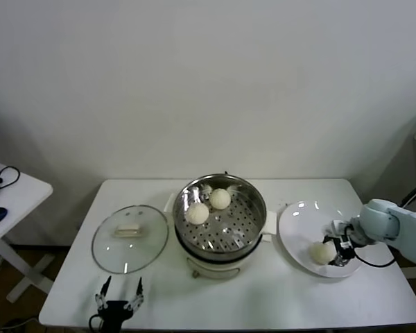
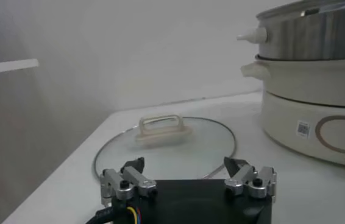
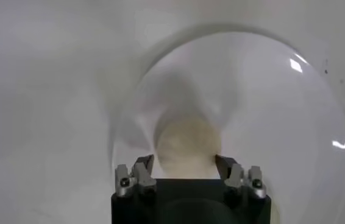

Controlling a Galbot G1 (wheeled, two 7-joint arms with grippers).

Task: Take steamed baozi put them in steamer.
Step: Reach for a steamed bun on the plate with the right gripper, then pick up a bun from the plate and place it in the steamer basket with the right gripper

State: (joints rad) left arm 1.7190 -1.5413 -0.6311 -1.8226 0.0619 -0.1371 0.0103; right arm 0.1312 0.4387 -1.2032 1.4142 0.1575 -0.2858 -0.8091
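Note:
The steel steamer [image 1: 225, 179] stands mid-table on its cream base and holds two baozi [image 1: 220, 198] [image 1: 197, 213] on its perforated floor. A third baozi [image 1: 322, 252] lies on the white plate [image 1: 298, 222] at the right. My right gripper [image 1: 333, 251] is low over the plate with a finger on each side of this baozi. In the right wrist view the fingers [image 3: 147, 164] are closing on its sides [image 3: 188, 143], and it rests on the plate [image 3: 270, 91]. The edge of a fourth baozi shows beside the gripper in that view. My left gripper [image 1: 123, 284] is parked open and empty at the front left.
The round glass lid [image 1: 130, 238] lies flat left of the steamer, just beyond my left gripper [image 2: 184, 163]; it also shows in the left wrist view [image 2: 166, 143], as does the steamer's wall [image 2: 319, 36]. A white side table [image 1: 14, 201] stands at the far left.

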